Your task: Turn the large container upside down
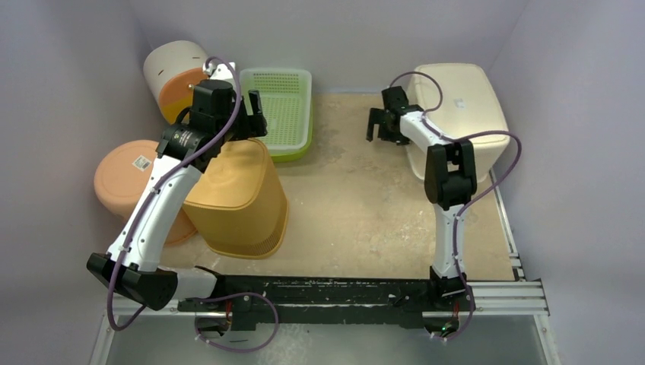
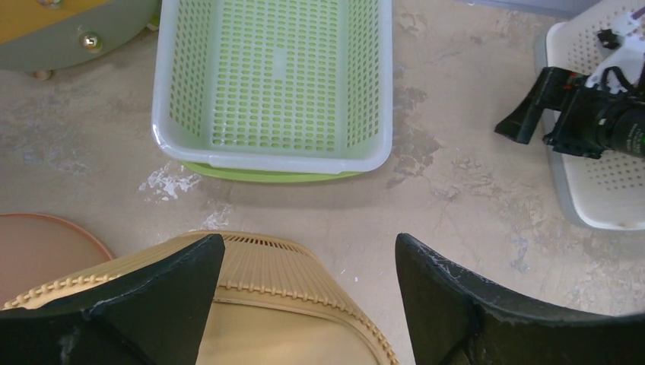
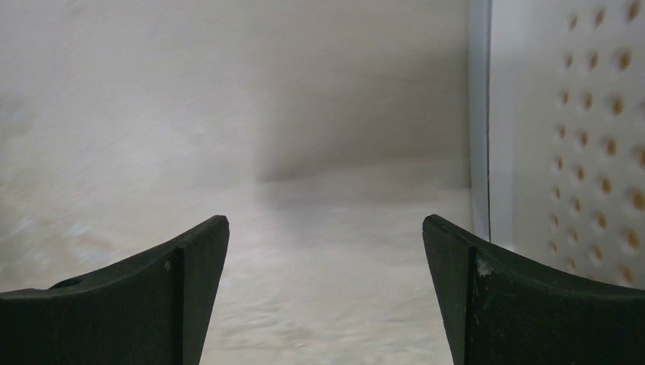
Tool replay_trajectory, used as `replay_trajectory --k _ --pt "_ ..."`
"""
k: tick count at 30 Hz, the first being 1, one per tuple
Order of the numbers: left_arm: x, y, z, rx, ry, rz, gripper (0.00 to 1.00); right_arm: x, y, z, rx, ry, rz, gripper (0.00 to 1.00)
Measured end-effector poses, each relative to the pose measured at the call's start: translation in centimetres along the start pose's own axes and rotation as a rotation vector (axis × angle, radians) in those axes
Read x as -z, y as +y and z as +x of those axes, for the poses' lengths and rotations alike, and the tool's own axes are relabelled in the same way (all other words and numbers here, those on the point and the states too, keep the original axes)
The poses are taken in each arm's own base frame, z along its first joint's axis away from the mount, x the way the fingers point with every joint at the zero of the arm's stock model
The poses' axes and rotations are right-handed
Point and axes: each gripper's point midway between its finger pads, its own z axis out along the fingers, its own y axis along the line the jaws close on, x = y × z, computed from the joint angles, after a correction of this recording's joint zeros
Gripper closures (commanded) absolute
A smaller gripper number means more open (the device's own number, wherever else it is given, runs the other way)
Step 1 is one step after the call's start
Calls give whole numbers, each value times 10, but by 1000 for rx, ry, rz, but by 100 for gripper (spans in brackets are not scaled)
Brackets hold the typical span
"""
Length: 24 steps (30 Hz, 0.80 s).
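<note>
Large cream container (image 1: 462, 103) sits at 2 o'clock on the table (image 1: 357, 198), flat base up, so probably already inverted. Right gripper (image 3: 325, 228) hangs at its 9 o'clock wall, fingers spread, holding nothing. Left gripper (image 2: 308, 255), likewise spread and empty, hovers over the yellow basket (image 1: 239, 198), likely parked clear.

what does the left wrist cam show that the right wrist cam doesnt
Left wrist only: the green perforated basket, the yellow ribbed bin below the open left gripper, and the right gripper. Right wrist only: a close-up of the bare tabletop beyond its own open fingers. Both: the tabletop and the cream perforated container.
</note>
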Motion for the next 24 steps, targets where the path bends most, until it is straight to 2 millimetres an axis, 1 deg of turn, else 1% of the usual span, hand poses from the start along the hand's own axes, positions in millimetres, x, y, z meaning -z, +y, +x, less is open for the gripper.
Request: replay_trajectory --k 1,3,5,7,9,13,15,17,18,19,22,24 --pt "1 0 0 0 -2 0 20 -1 -11 -1 -10 0 19 0" --pt "2 0 0 1 -3 1 20 1 -39 -11 -39 -20 67 0" --pt "2 1 0 0 1 -1 20 7 -58 -24 -64 -51 97 0" --pt "2 1 2 -1 5 -2 20 16 -72 -38 -84 -92 117 0" --pt "2 2 2 -2 9 -5 20 22 -77 -47 -82 -115 118 0" --pt "1 3 4 -3 13 -12 20 29 -72 -59 -38 -143 107 0" --pt "1 4 5 -4 16 -16 20 32 -66 -63 -9 -156 99 0" --pt "0 5 6 -5 16 -21 20 40 -51 -68 37 -176 85 0" --pt "-1 5 6 -5 17 -23 20 46 -40 -70 63 -189 75 0" --pt "-1 5 6 -6 17 -26 20 52 -28 -71 90 -202 62 0" --pt "-5 6 6 -8 22 -32 20 75 18 -78 156 -247 -36 1" --pt "-9 5 6 -10 31 -35 20 96 57 -91 181 -294 -142 9"
